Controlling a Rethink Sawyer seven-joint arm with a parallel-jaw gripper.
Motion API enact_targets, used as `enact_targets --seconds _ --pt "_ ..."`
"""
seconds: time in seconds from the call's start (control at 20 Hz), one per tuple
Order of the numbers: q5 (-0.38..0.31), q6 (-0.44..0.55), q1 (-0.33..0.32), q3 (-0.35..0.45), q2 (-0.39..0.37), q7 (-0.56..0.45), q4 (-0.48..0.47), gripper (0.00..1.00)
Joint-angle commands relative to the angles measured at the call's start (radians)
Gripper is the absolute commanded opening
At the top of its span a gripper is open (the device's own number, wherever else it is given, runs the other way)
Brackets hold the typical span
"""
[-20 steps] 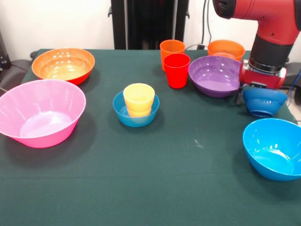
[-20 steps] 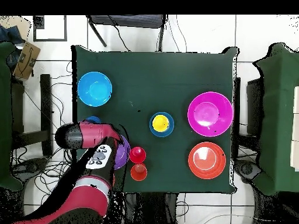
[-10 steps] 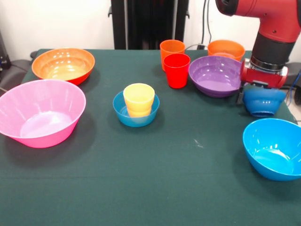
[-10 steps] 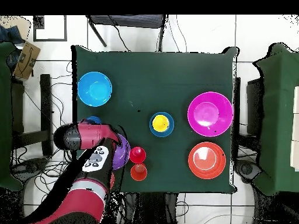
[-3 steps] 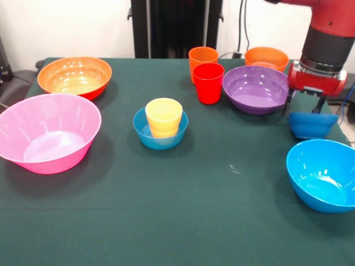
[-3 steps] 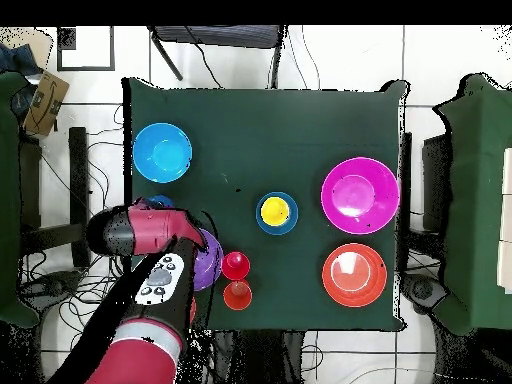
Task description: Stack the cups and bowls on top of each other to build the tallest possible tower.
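My gripper [image 5: 305,110] hangs open just over the small blue bowl [image 5: 312,126], which rests on the table at the right; its fingers [image 5: 289,105] stand apart at the bowl's rim. In the overhead view the arm covers the gripper and only an edge of that bowl [image 6: 158,203] shows. A yellow cup [image 5: 163,116] sits inside another small blue bowl [image 5: 145,134] at mid-table. A red cup [image 5: 208,83] and an orange cup [image 5: 203,56] stand together by the purple bowl [image 5: 254,88]. A small orange bowl [image 5: 266,57] lies behind the purple one.
A large pink bowl [image 5: 50,133] and a large orange bowl [image 5: 75,76] sit at the left. A bright blue bowl [image 5: 324,174] lies near the front right corner, close to the table's edge [image 5: 344,133]. The arm [image 6: 140,230] overhangs the purple bowl [image 6: 209,256].
The arm has risen a little and its fingers now show above the small blue bowl, which stays on the table in about the same spot.
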Motion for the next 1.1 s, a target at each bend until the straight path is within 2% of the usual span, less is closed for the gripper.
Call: enact_targets --seconds 0.05,0.35,0.55,1.1 --pt "0.010 0.097 -0.024 0.046 -0.031 0.134 0.010 1.00" --pt "-0.003 0.017 -0.010 0.000 0.057 0.147 -0.036 1.00" --pt "-0.001 -0.033 -0.010 0.008 0.103 0.151 -0.040 1.00" --pt "0.025 -0.049 -0.005 0.002 0.139 0.164 -0.063 1.00"
